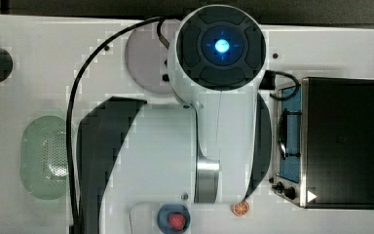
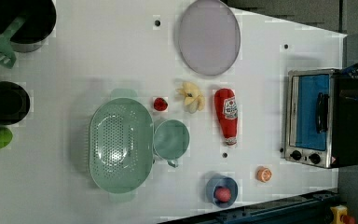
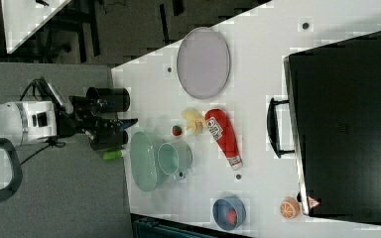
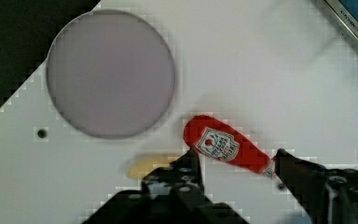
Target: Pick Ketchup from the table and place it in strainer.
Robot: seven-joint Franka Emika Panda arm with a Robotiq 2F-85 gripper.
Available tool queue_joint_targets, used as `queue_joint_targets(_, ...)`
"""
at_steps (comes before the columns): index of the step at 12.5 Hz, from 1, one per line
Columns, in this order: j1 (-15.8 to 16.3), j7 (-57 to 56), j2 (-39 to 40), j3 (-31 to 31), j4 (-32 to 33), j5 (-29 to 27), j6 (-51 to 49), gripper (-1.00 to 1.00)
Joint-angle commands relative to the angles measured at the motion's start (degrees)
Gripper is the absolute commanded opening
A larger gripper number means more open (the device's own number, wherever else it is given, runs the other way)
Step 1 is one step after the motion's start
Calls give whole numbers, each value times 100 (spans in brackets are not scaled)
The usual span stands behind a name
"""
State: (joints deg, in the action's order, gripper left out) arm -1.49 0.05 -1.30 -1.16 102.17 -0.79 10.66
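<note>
The ketchup (image 2: 227,114) is a red bottle with a white label, lying on its side on the white table between a yellow peel and the toaster oven. It also shows in the right view, ketchup (image 3: 222,133). The strainer (image 2: 121,145), a pale green oval basket with a perforated bottom, stands empty beside a round green cup (image 2: 171,138); strainer (image 1: 44,156) also sits at the top view's left. My gripper (image 4: 237,156) hangs open well above the ketchup (image 4: 226,147), one finger on each side of it in the wrist view. Gripper (image 3: 126,128) holds nothing.
A toaster oven (image 2: 317,119) stands beyond the bottle. A grey plate (image 2: 209,36), a yellow peel (image 2: 192,96), a strawberry (image 2: 160,104), an orange slice (image 2: 264,174) and a blue bowl (image 2: 221,190) lie around. Dark pots (image 2: 4,101) sit past the strainer.
</note>
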Motion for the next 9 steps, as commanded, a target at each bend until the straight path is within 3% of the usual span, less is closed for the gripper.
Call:
queue_joint_targets(1, -606, -53, -1230, -221, 491, -101, -1041, 59)
queue_joint_targets(3, -595, -71, -1191, -237, 637, -101, -969, 100)
queue_joint_targets(6, -587, -512, -1011, -347, 954, -101, -579, 100)
queue_joint_targets(9, -582, -1769, -753, -483, 1373, -101, 39, 100)
